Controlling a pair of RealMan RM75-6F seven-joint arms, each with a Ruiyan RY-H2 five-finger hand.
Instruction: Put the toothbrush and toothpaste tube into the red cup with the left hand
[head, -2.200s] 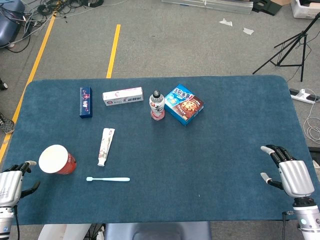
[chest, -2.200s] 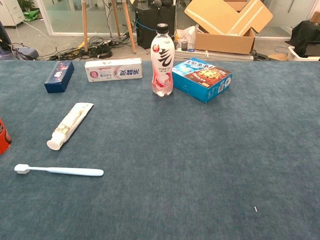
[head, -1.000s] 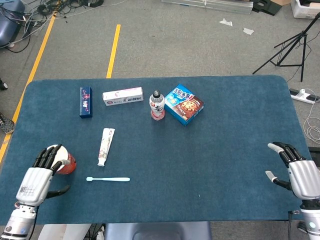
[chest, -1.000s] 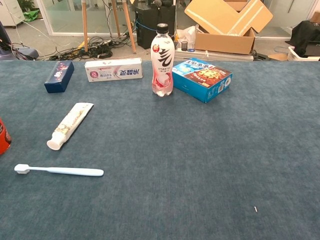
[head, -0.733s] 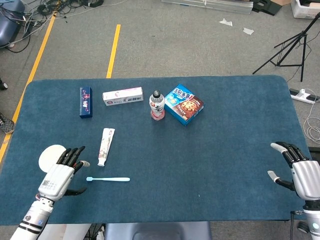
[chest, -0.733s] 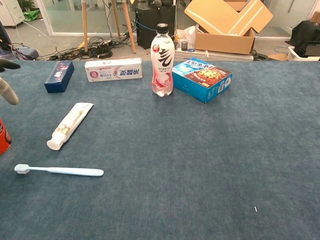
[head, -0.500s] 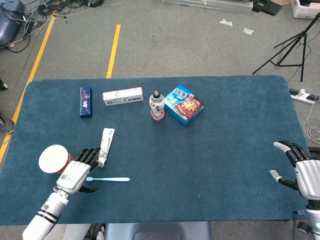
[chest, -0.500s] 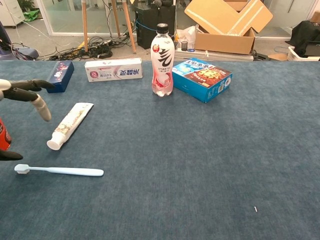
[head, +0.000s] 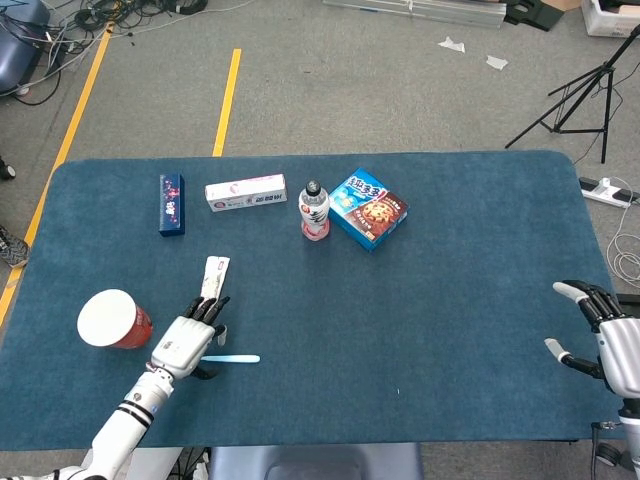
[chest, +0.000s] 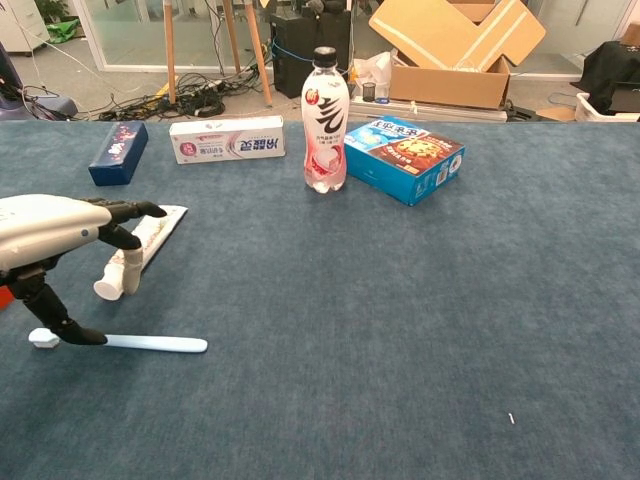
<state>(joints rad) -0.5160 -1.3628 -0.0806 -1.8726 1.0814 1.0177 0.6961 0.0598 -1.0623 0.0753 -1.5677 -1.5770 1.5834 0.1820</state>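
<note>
A red cup (head: 113, 320) with a white inside stands upright near the table's left front; only a red sliver of the cup (chest: 4, 295) shows in the chest view. The white toothpaste tube (head: 212, 275) (chest: 150, 235) lies flat, cap toward me. A light-blue toothbrush (head: 235, 358) (chest: 150, 343) lies flat in front of it. My left hand (head: 190, 338) (chest: 55, 235) hovers open over the tube's cap end and the brush head, holding nothing. Open and empty, my right hand (head: 605, 340) stays at the right front edge.
Along the back stand a dark blue box (head: 171, 204), a white toothpaste carton (head: 245, 192), a pink drink bottle (head: 314, 211) and a blue biscuit box (head: 367, 208). The blue table cloth (head: 450, 290) spreads to the right.
My left hand has moved right from beside the red cup to above the toothbrush head and the tube's cap end. The right hand has drifted slightly toward the table's edge.
</note>
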